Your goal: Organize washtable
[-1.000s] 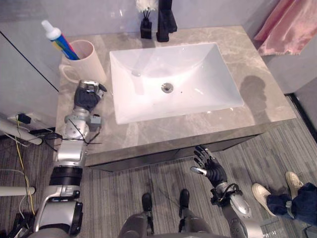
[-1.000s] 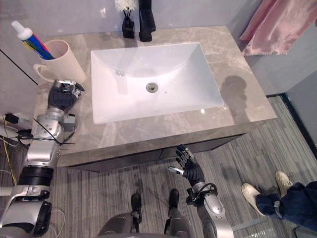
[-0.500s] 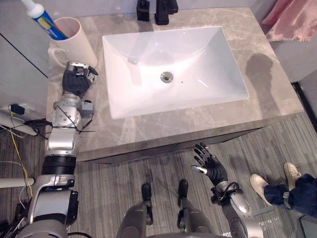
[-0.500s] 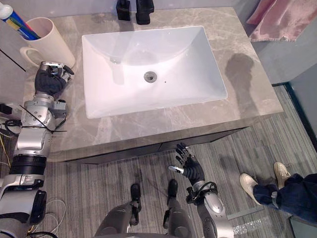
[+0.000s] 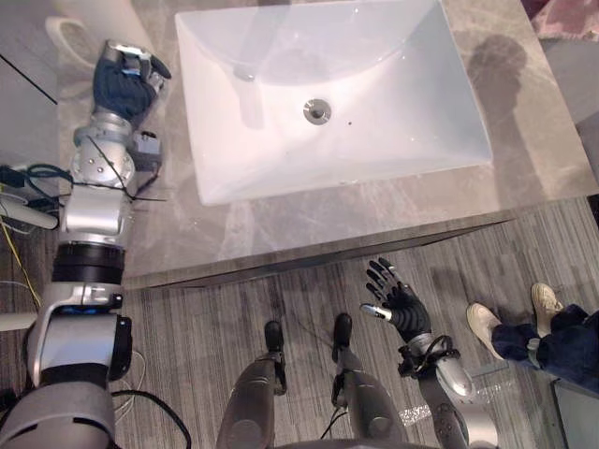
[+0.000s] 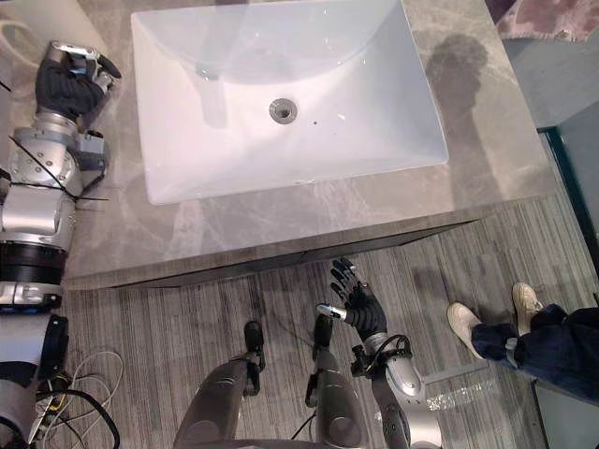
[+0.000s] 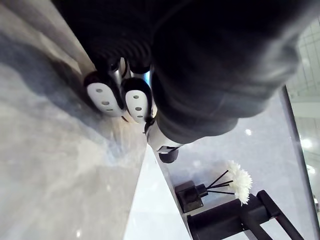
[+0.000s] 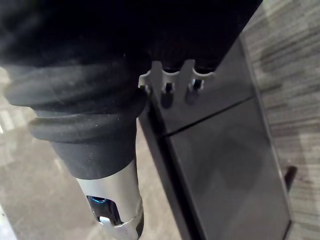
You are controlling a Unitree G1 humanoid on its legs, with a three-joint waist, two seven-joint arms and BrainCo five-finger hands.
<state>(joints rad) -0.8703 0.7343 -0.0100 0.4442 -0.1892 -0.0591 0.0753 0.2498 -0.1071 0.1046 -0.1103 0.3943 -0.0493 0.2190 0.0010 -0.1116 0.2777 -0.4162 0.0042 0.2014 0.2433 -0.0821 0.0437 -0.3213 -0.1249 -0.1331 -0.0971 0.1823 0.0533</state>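
Marble worktop (image 5: 538, 131) surrounds a white sink (image 5: 393, 103). We see the left robot hand (image 5: 124, 84) curled, empty, by the mug (image 5: 98, 9); the right robot hand (image 5: 401, 307) spread wide.

Glossy white ceramic sink (image 5: 374, 112) set in a polished grey marble countertop (image 5: 543, 140).

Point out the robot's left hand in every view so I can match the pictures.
Left eye view: the left hand is at the upper left, over the countertop, just left of the white sink.
Right eye view: upper left again, beside the sink's left rim.
Left wrist view: its curled fingers sit close up above the countertop.
Shared landmark: the sink's left rim.
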